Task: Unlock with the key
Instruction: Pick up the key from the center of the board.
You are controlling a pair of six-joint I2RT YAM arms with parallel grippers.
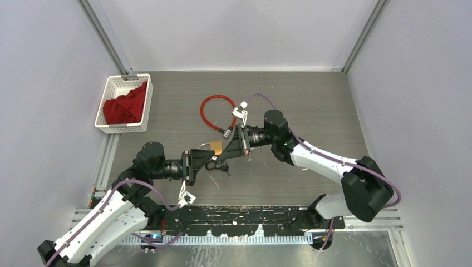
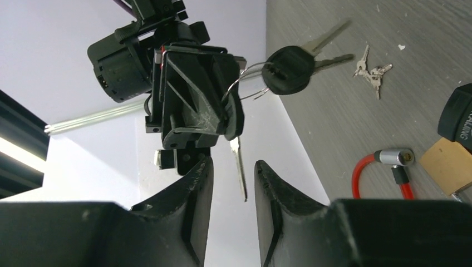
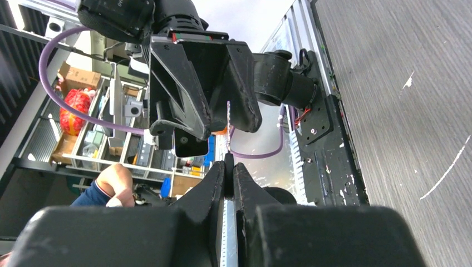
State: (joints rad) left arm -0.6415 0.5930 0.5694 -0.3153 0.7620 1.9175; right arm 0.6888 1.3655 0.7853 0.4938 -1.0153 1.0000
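Two arms: meet nose to nose over the middle of the table (image 1: 311, 105), left arm coming in from 8 o'clock, right arm from 4 o'clock.
Key (image 2: 240, 178): bare metal blade, pinched at its head end by the right fingers (image 3: 214, 183). In the left wrist view it hangs down from 12 o'clock into the gap of the left fingers (image 2: 197, 200).
Key vs left fingers: the blade tip sits between the two tips, nearer the 3 o'clock one. Daylight shows on both sides, so no contact that I can confirm.
Right fingers: pressed together on the key, with the blade edge showing in the slit between them.
Left fingers: partly spread, holding nothing.
Spare keys (image 2: 288, 69): black-headed bunch on a wire ring, at 1 o'clock from the left fingers. The ring runs back toward the right arm's end.
Small keys (image 2: 373, 72): loose on the table, at 3 o'clock from the bunch.
Padlock (image 1: 216, 147): brass body lying on the table, seen in the top view between the two arms' ends. Neither pair of fingers touches it.
Red cable (image 1: 203, 114): loop on the table at 12 o'clock from the padlock, with one metal end lying near it.
Basket (image 1: 148, 108): white, at 10 o'clock on the table, with a red cloth (image 1: 122, 108) inside, well apart from the arms.
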